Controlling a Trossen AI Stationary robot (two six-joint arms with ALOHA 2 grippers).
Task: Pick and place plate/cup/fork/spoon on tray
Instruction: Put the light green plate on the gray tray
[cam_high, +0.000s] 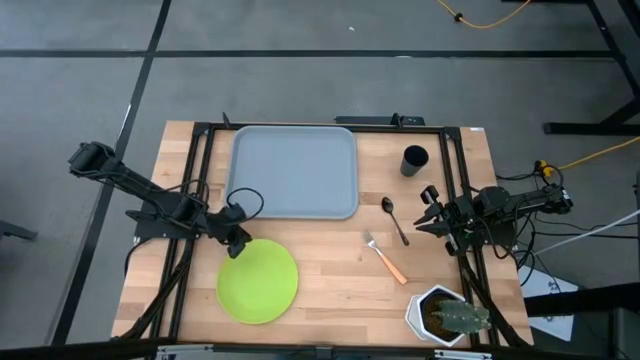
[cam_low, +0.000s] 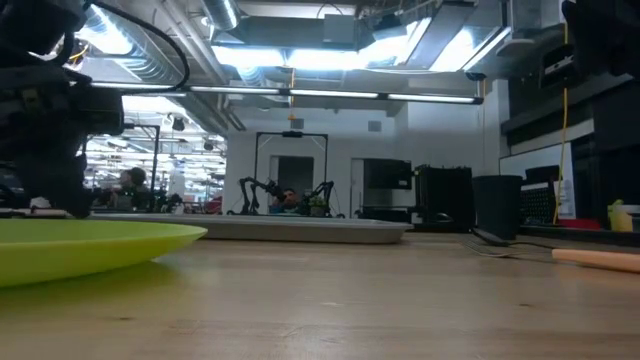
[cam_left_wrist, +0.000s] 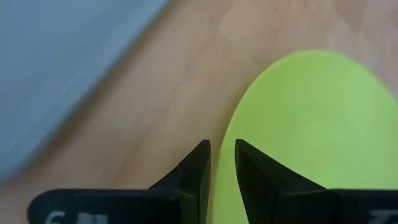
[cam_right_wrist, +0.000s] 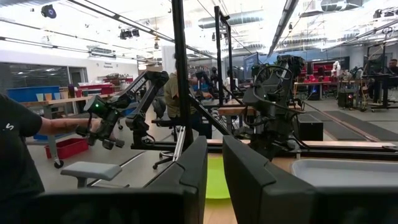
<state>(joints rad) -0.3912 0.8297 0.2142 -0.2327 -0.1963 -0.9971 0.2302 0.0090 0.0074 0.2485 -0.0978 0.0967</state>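
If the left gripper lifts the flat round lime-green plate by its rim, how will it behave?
The flat round lime-green plate looks thin and rigid, so it probably will not flop. Held at one edge by the left gripper, whose narrow jaws straddle the rim, it may sag or pivot. Its smooth surface could slip.
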